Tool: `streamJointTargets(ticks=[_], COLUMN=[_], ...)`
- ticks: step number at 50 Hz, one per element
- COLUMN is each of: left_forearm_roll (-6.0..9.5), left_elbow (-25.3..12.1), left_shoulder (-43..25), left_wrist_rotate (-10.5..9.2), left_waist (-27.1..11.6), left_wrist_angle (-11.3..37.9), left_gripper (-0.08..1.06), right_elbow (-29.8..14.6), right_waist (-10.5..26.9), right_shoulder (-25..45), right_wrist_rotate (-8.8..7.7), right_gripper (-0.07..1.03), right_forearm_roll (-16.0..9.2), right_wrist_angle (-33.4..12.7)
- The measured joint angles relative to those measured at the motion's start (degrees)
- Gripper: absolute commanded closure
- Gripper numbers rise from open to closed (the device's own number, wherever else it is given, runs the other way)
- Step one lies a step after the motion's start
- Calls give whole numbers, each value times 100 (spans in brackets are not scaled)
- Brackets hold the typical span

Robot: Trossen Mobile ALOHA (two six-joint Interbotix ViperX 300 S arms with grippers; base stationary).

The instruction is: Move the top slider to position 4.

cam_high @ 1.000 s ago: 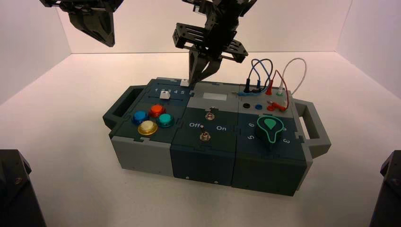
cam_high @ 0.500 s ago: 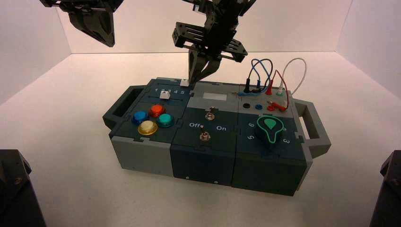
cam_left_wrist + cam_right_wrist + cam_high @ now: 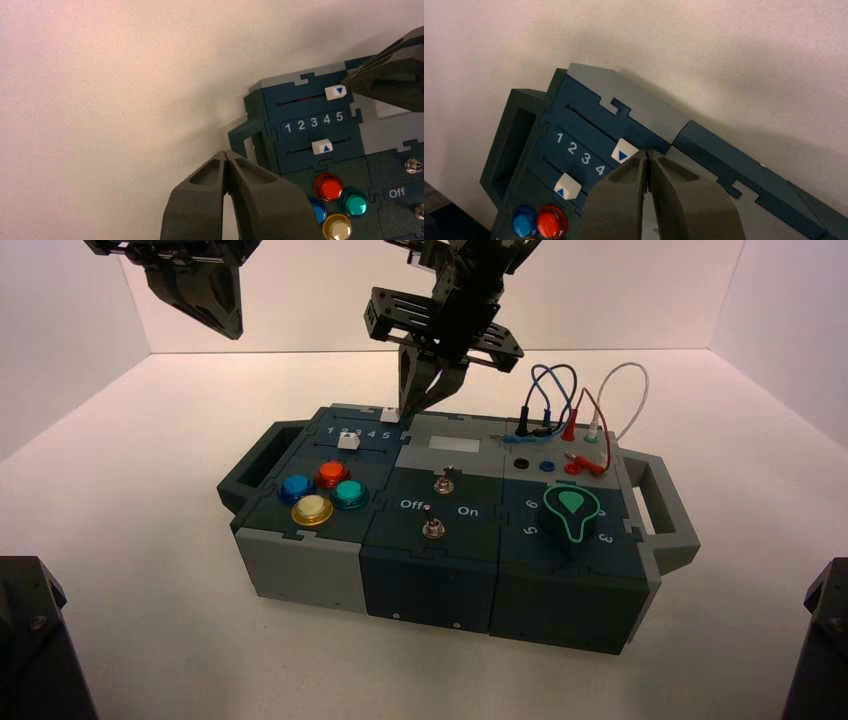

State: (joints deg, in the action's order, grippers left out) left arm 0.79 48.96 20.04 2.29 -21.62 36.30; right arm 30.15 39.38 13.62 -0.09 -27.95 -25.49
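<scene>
Right gripper (image 3: 648, 154) beside top slider (image 3: 624, 151), hiding 5 (image 3: 339, 116) (right wrist view only).

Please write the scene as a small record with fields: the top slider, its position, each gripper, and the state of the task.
top slider: small white block-shaped plastic knob on a thin dark track
slider position: at about 5
right gripper: at work, shut, tips close beside the knob; contact cannot be confirmed
left gripper: idle, shut, beyond the box's left end
task state: position 4 not yet reached
</scene>
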Motion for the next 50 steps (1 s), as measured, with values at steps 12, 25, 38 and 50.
streamJointTargets(ticks=[12, 25, 38, 50], left_forearm_roll=[0, -9, -9, -9], left_elbow=[0, 0, 0, 0], left_shoulder=[0, 0, 0, 0], left_wrist_rotate=[-9, 0, 9, 18], left_waist=[0, 0, 0, 0], left_wrist_angle=[0, 0, 0, 0], left_gripper=[100, 100, 100, 100], right_elbow=[-62, -97, -114, -132], right_waist=[0, 0, 0, 0], right_shoulder=[35, 35, 44, 97], right_wrist_rotate=[0, 0, 0, 0], right_gripper=[98, 98, 98, 98], right_forearm_roll=[0, 0, 0, 0], right_wrist_angle=[-44, -53, -70, -88])
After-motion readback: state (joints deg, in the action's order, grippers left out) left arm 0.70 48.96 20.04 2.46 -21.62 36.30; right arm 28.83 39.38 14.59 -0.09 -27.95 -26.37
